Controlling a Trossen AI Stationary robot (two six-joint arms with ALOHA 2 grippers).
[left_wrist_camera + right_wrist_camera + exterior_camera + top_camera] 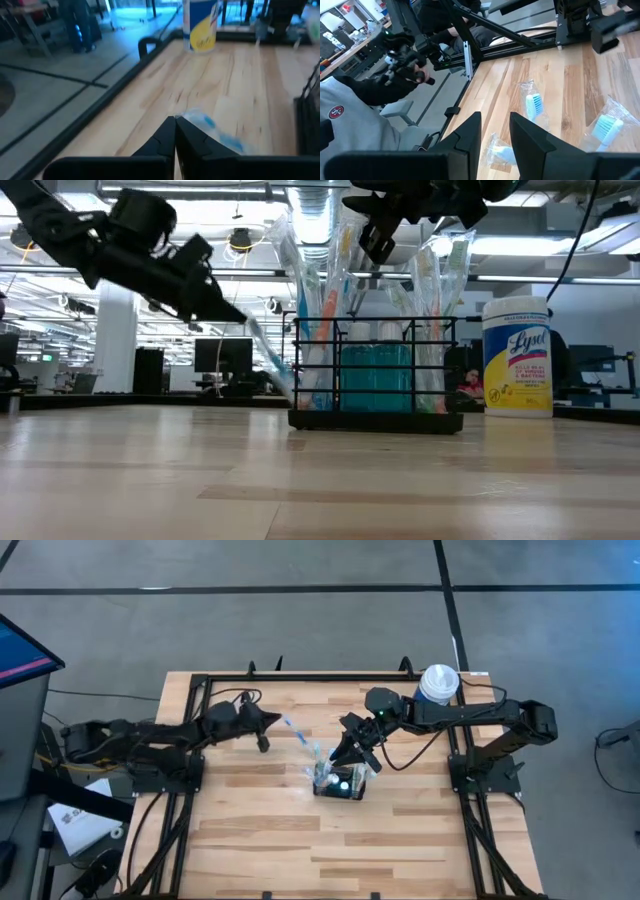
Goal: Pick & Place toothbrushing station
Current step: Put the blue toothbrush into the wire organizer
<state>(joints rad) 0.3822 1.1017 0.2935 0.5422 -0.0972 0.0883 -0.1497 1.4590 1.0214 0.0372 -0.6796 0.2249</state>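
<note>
My left gripper has its jaws pressed fully together, and in the left wrist view a clear-wrapped blue toothbrush shows right at the closed tips; whether it is pinched between them I cannot tell. In the high view this toothbrush lies as a pale blue streak slanting from just beside my left fingertips toward the holder. My left arm slopes down from the left edge of the wooden table toward the middle, its wrist tipped slightly down.

My right gripper has its jaws partly open, with a narrow gap showing between the two dark fingers in the right wrist view, and nothing is held between them. It hangs above the toothbrushing station, over the wrapped toothbrush heads that stand up from it. My right arm reaches in from the right side of the table, elbow bent, wrist angled downward.

The toothbrushing station is a black wire rack standing upright near the table's centre, holding several wrapped brushes and something teal. A white-and-yellow wipes canister stands upright at the table's far right corner, well apart from the rack.
</note>
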